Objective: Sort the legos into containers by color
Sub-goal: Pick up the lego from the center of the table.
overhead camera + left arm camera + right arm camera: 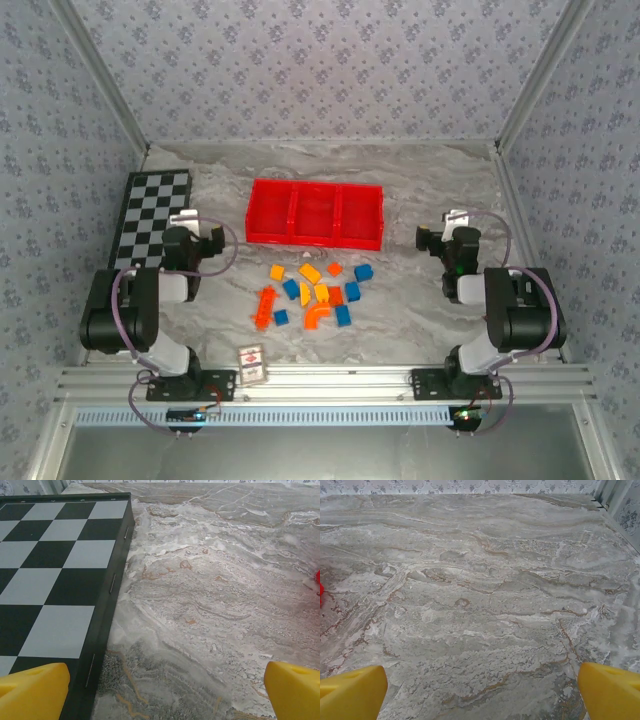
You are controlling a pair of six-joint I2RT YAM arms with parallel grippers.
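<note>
Several yellow, orange and blue legos (312, 293) lie loose on the marble table between the arms, among them a long orange one (265, 306) and a curved orange one (317, 315). Behind them stands the red tray of containers (315, 213), its three compartments bare. My left gripper (200, 234) hovers to the tray's left, open, its yellow fingertips (32, 692) wide apart over bare table. To the tray's right my right gripper (440, 238) is open too, nothing between its yellow fingertips (610, 690). A sliver of the red tray (318, 577) shows at the left wrist view's right edge.
A black-and-white checkerboard (150, 212) lies at the far left, its edge (112, 580) just left of my left gripper. A small white card with a red mark (251, 362) sits near the front rail. Patterned walls enclose the table on three sides.
</note>
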